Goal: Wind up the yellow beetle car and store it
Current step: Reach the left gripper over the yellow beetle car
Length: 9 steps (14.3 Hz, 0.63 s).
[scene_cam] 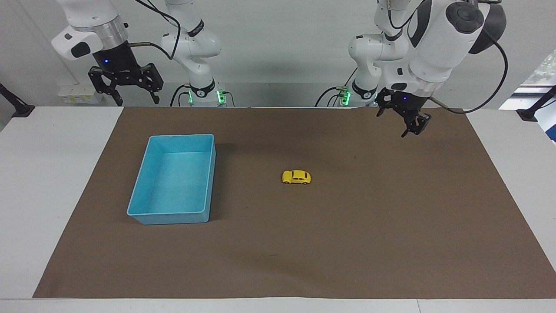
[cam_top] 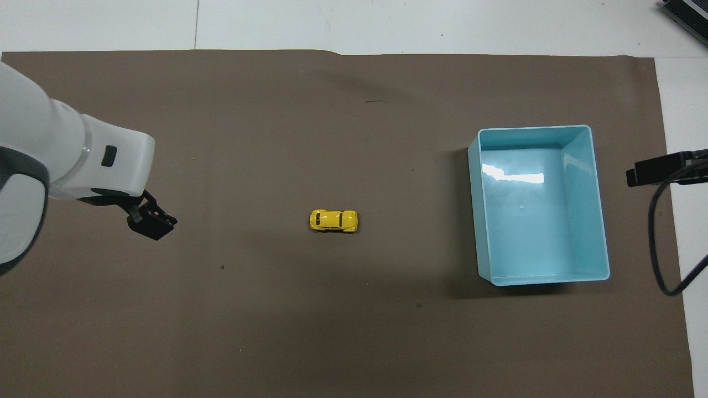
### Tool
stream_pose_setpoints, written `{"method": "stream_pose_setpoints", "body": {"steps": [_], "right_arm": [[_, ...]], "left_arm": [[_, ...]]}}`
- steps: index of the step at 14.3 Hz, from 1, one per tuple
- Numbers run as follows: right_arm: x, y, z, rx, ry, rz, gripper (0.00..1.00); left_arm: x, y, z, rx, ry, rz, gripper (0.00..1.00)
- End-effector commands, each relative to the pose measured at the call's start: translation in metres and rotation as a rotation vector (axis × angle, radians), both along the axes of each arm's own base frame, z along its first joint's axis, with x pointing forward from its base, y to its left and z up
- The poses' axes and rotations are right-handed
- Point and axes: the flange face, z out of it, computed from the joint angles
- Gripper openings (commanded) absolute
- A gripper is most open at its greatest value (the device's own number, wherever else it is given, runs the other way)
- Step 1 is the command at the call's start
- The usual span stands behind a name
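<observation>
The yellow beetle car (scene_cam: pixel 296 177) (cam_top: pixel 333 220) stands on its wheels on the brown mat, near the middle of the table, with nothing touching it. My left gripper (scene_cam: pixel 405 125) (cam_top: pixel 152 224) hangs open and empty in the air over the mat, toward the left arm's end of the table and well clear of the car. My right gripper (scene_cam: pixel 137 102) waits open and empty, raised over the table's edge by the robots, beside the blue bin (scene_cam: pixel 173 214).
The blue bin (cam_top: pixel 474 210) is open-topped and holds nothing; it sits on the mat toward the right arm's end. The brown mat (scene_cam: pixel 391 226) covers most of the white table (scene_cam: pixel 43 195). A black cable (cam_top: pixel 658 249) hangs by the bin.
</observation>
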Motion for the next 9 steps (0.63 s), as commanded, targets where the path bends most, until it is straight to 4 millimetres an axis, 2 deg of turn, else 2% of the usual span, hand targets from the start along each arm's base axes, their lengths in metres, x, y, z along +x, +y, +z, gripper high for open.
{"method": "stream_pose_setpoints", "body": {"steps": [1,7,9], "right_arm": [[-0.005,-0.001,0.002,0.001,0.008,-0.019,1.00],[-0.005,-0.001,0.002,0.001,0.008,-0.019,1.00],[-0.005,-0.001,0.002,0.001,0.008,-0.019,1.00]], "left_arm": [[-0.001,-0.007,-0.023,-0.020,-0.038,-0.138,1.00],[0.029,-0.043,-0.087,-0.087,-0.054,-0.309,1.00],[0.035,-0.068,-0.114,-0.101,-0.064,-0.382,1.00]]}}
